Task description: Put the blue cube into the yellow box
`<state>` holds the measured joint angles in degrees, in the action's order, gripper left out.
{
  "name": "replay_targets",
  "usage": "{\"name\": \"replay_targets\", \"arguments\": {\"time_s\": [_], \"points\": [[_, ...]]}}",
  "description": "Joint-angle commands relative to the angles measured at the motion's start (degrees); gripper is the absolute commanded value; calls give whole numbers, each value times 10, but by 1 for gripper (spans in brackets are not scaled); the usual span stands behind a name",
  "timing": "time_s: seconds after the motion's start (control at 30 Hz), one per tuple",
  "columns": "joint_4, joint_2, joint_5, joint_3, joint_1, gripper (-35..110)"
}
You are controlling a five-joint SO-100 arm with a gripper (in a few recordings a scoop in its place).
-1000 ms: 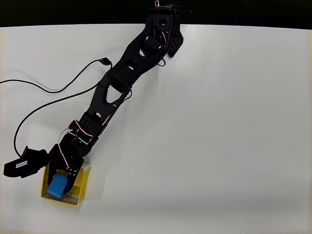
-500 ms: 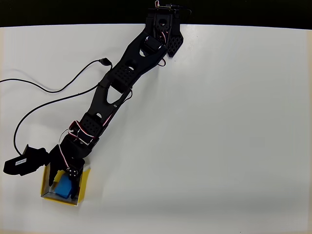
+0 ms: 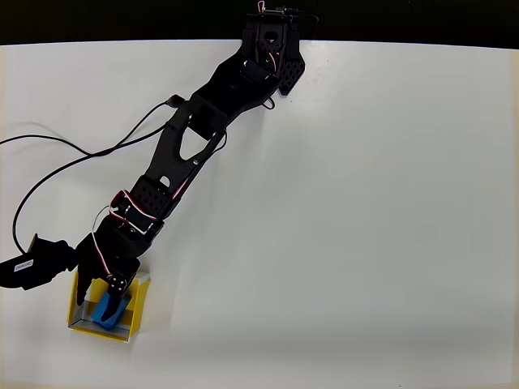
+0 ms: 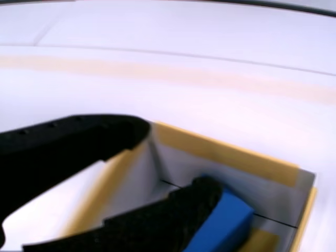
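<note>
In the overhead view the yellow box (image 3: 139, 311) sits near the table's lower left corner. The blue cube (image 3: 108, 310) lies inside it, tilted, against the near wall. My gripper (image 3: 100, 297) reaches down into the box, open, with one finger above the cube, clear of it. The wrist view has the blue cube (image 4: 223, 224) on the floor of the yellow box (image 4: 231, 154). It rests at the outer side of the lower finger (image 4: 157, 223), and nothing sits between the fingers of the gripper (image 4: 176, 160).
A black cable (image 3: 81, 159) curls over the table left of the arm. The arm's base (image 3: 272, 50) stands at the far edge, with dark background beyond it. The white table (image 3: 365, 211) stretches to the right of the arm.
The jaws have opened and the blue cube has dropped from between them onto the box floor. The wrist has shifted slightly left and the cable has moved with it.
</note>
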<state>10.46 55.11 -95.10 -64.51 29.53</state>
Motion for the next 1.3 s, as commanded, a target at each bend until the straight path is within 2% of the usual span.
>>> {"name": "replay_targets", "arguments": {"time_s": [0.0, 0.37, 0.8, 1.1, 1.27], "points": [[11, 288, 0, -98, 3, 16], [-38, 707, -11, -569, -93, 7], [-40, 1001, -41, -875, -178, 0], [65, 1179, -52, -1022, -221, 0], [203, 1229, -46, -1043, -245, 0]]}}
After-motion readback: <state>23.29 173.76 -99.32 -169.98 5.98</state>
